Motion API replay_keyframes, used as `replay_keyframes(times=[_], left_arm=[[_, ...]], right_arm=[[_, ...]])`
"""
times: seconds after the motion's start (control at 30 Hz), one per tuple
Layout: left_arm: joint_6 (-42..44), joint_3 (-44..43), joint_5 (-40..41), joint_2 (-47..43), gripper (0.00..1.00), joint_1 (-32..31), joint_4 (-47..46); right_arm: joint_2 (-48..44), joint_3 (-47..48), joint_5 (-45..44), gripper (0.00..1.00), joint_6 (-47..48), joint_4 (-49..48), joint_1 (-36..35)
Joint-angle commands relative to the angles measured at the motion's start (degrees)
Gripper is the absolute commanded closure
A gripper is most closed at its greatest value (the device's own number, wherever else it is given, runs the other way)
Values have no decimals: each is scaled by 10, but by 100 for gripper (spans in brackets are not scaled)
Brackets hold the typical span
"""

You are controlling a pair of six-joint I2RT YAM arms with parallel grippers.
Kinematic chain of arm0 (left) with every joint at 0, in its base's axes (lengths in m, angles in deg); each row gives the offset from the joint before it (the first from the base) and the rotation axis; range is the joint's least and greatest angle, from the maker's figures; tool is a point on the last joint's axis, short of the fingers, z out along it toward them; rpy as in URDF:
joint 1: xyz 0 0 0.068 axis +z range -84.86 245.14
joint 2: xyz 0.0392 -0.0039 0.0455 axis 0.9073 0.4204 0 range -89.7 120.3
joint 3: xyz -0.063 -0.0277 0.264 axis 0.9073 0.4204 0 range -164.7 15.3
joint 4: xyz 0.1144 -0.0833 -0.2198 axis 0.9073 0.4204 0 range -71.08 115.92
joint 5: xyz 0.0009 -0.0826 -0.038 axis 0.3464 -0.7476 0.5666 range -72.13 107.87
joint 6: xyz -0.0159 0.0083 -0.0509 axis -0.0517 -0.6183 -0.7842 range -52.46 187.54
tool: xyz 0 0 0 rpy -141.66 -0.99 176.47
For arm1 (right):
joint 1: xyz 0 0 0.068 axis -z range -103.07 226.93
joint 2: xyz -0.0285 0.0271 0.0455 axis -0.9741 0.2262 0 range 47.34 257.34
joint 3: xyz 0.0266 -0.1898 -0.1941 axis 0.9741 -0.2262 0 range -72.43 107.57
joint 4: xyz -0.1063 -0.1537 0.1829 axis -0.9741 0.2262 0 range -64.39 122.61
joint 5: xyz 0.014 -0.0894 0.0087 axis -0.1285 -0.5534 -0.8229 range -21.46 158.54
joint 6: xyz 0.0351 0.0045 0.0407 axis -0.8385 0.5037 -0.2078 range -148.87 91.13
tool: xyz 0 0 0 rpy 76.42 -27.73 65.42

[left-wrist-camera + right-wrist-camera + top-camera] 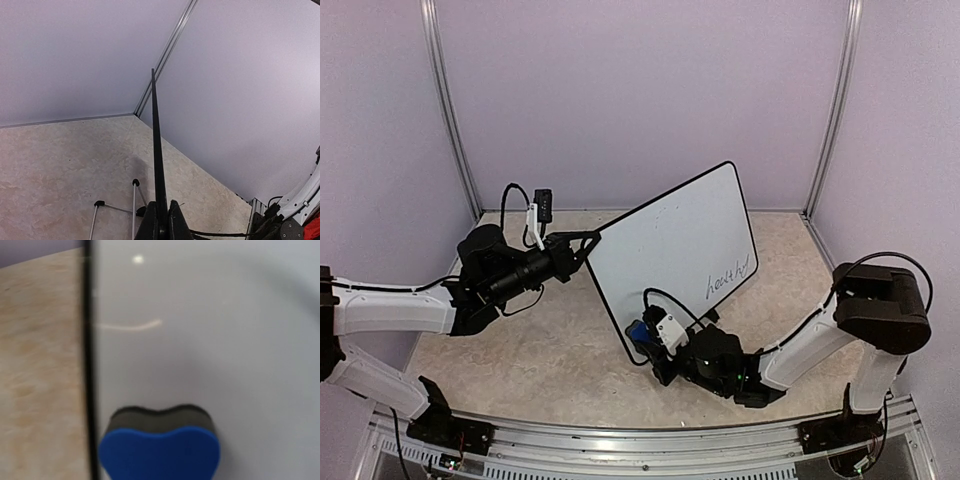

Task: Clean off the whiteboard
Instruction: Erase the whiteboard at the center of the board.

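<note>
Whiteboard in play: the large glossy white rectangular whiteboard with its thin black rim [675, 240] is held tilted over the beige marbled counter [540, 350]. Its left edge is clamped in the left gripper [588, 243], jaws pinched tight on the rim. A small blue-and-black eraser block [637, 333] is held in the narrow grip of the right gripper [646, 340] and is set against the board's lower left, just beside the rim. Dark handwriting [728, 277] is seen near the lower right edge, well apart from the eraser block.
</note>
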State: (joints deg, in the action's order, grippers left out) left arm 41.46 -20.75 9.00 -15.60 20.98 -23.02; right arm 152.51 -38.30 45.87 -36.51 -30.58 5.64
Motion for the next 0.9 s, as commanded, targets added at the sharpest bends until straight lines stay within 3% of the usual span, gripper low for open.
replay_keyframes(times=[0.0,0.6,0.87], left_arm=[[21,22,-93,15,100,-24,68],[20,24,-94,8,100,-24,68],[21,23,-93,10,100,-24,68]], right_arm=[[26,23,33,77,4,4,-18],[-52,-27,-47,76,-52,96,102],[-36,-27,-13,77,-35,67,85]])
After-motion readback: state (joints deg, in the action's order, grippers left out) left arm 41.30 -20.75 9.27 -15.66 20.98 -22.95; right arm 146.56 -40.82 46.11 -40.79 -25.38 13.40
